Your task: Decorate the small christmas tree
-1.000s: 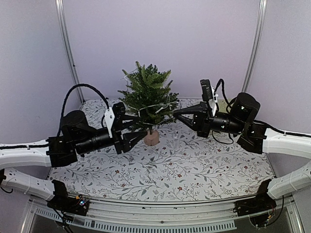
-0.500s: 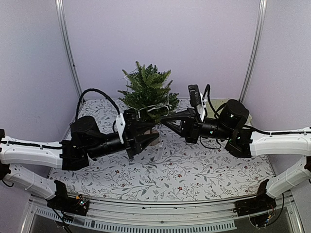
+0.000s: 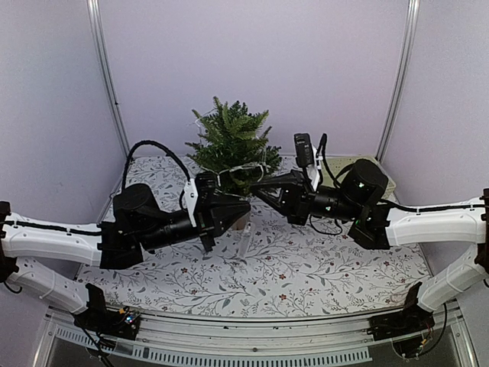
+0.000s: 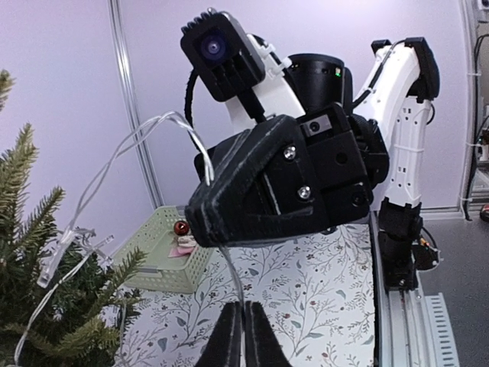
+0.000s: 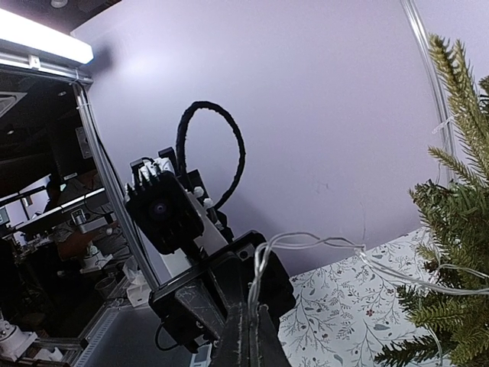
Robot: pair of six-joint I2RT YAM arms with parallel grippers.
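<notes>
Small christmas tree (image 3: 231,145) behind left gripper (image 3: 246,205)

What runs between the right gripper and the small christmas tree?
A thin clear light-string wire spans from the right gripper to the small dark-green christmas tree; the right wrist view shows it.

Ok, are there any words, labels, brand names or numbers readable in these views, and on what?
No text can be read in any view.
The right gripper and its wrist camera: plain black, no marking shows.
The green basket: no label shows.
The table cover: floral print only.
The room behind, at the left of the right wrist view: too dark and blurred to read.
</notes>
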